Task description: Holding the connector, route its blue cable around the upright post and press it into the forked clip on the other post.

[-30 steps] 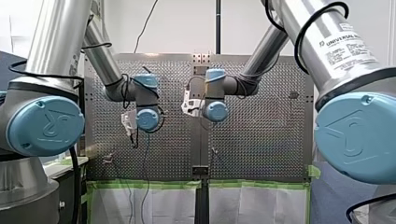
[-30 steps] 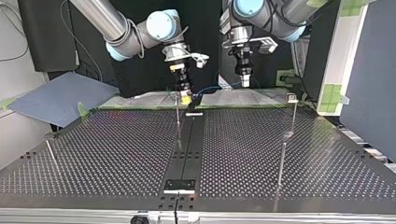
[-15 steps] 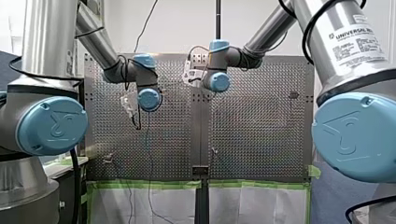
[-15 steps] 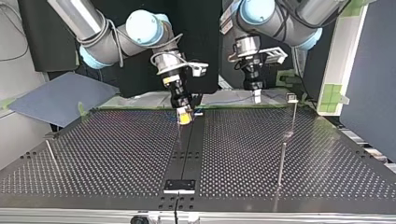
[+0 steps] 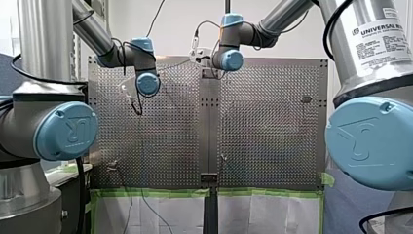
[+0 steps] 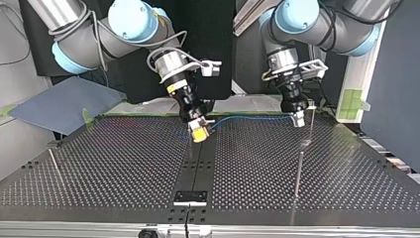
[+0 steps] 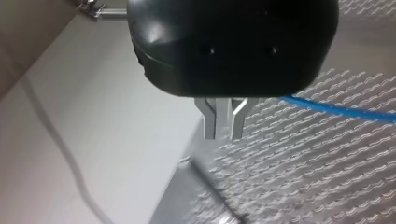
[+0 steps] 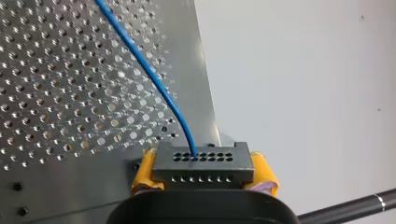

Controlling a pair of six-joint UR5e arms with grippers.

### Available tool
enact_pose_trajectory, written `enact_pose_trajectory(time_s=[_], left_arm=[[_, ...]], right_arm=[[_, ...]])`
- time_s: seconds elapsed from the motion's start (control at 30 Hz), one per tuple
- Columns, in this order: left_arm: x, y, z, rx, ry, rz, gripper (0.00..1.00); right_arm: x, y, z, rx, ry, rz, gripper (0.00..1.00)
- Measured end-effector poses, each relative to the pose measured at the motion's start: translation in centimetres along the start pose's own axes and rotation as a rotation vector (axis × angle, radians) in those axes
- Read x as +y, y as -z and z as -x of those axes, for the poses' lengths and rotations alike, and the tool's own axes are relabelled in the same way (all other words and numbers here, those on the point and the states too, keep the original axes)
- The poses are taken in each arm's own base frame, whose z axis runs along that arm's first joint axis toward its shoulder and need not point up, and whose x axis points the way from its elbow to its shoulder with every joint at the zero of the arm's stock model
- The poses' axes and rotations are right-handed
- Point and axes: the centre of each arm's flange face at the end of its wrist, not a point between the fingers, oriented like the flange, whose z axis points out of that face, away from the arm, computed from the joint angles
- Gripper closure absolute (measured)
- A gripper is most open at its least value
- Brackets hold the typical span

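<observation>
One end of the blue cable (image 7: 336, 108) unseen behind my left claw (image 7: 223, 133)

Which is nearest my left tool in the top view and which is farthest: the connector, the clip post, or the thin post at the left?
1. Clip post, right beside my left tool, at the view's right.
2. Connector, mid-table.
3. Thin post, far across at the view's left.

The cable (image 8: 154, 79) is showing bright blue against the silver table (image 8: 56, 93), which is carrying an even grid of holes. The connector (image 8: 203, 165) is showing black with two rows of small holes, between the yellow pads (image 8: 142, 172) of my right gripper (image 8: 203, 175). Along the front view's lower part, green tape (image 5: 146, 192) is edging the table.
</observation>
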Motion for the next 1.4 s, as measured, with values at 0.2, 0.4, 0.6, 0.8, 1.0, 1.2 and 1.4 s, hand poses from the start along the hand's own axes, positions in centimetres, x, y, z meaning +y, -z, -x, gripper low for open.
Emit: enact_pose_trajectory(time_s=[0.2,0.4,0.6,0.8,1.0,1.2,1.4], left_arm=[[-0.3,-1.9,3.6,-0.056,0.023,0.022,0.83],[-1.5,-3.4,7.4,-0.094,0.042,-0.011,0.80],[-1.8,-5.3,9.1,-0.099,0.047,-0.026,0.80],[-1.0,-8.1,9.4,-0.077,0.063,-0.024,0.80],[0.3,-11.0,8.9,-0.039,0.048,-0.010,0.80],[1.7,-13.5,8.5,-0.009,0.043,0.002,0.80],[3.4,-16.7,8.1,0.011,0.043,0.009,0.80]], right_arm=[[-0.1,-0.4,-1.0,-0.008,-0.007,-0.009,1.00],[-0.3,-1.6,-3.1,0.023,-0.010,-0.027,1.00],[-0.3,-2.8,-5.0,0.064,-0.022,-0.051,1.00],[0.1,-4.4,-5.0,0.069,-0.023,-0.052,1.00],[0.4,-6.0,-3.8,0.056,-0.025,-0.051,1.00],[0.8,-7.1,-2.8,0.055,-0.024,-0.048,1.00],[1.2,-8.3,-1.1,0.043,-0.025,-0.041,1.00]])
